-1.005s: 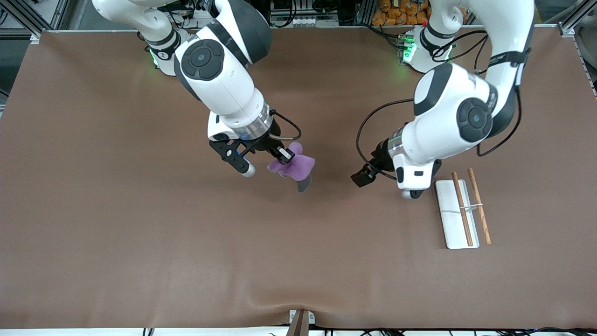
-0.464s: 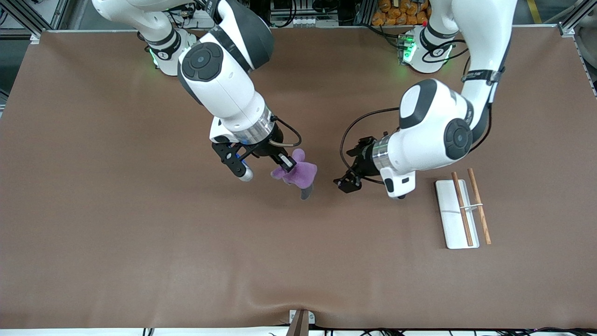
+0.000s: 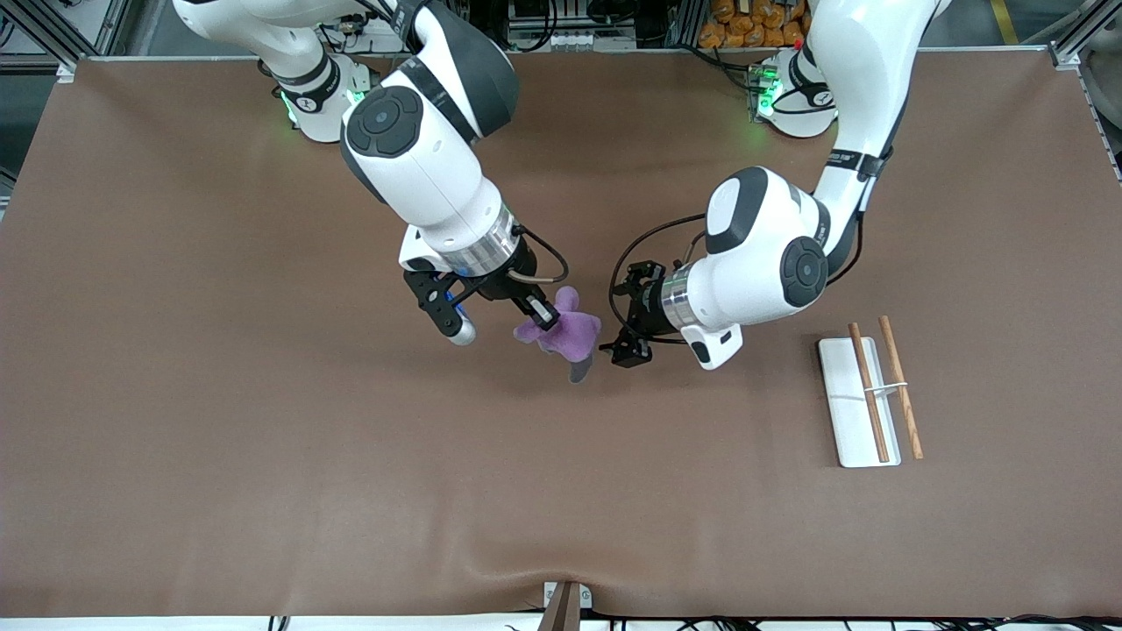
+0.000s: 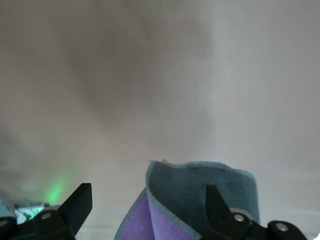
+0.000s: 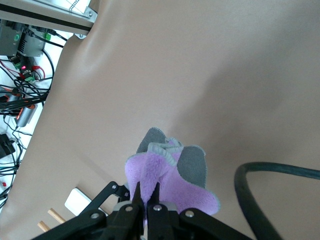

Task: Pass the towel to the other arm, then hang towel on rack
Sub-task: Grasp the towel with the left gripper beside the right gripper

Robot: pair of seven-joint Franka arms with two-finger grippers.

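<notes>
Purple towel [image 3: 568, 335] bunched in right gripper [image 3: 542, 315], corners half-hidden.

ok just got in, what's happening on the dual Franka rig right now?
Mid-handover. The right gripper is shut on the small purple cloth towel with grey underside, holding it above the brown table. The left gripper is right beside it with fingers open around the towel's hanging edge, not yet closed. The white-based rack with two wooden rods sits untouched toward the left arm's end.
</notes>
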